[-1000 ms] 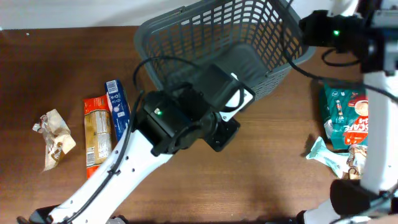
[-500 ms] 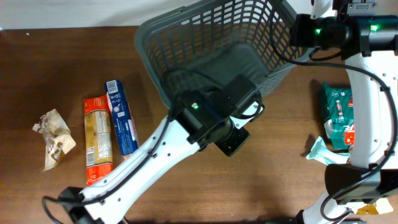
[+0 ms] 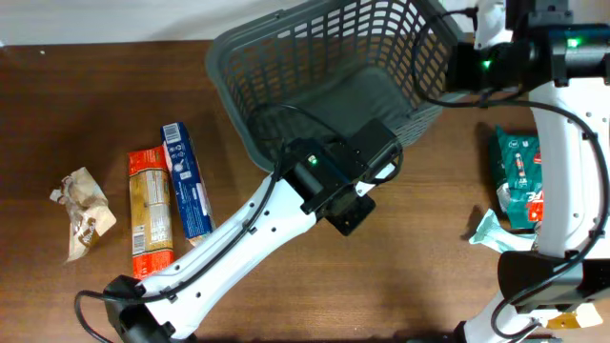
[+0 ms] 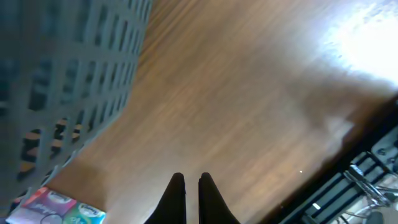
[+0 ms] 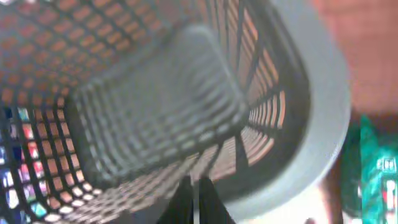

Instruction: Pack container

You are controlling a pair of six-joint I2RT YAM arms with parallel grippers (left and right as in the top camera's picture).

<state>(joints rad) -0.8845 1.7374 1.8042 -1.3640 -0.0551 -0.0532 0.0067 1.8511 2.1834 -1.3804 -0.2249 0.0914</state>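
Dark wood bench (image 3: 429,257), bare across its near middle. At the far edge, right of centre: container (image 3: 238,95), mouth up. Left gripper (image 4: 189,182) just off the container's near wall, jaws together, gripping nothing, bare wood beneath. Right gripper (image 5: 191,186) at the container's right corner, over the rim, jaws together, likewise holding nothing. Toward the left edge: orange packet (image 3: 150,211), blue packet (image 3: 184,179), crumpled wrapper (image 3: 86,211). By the right edge: green packets (image 3: 522,181).
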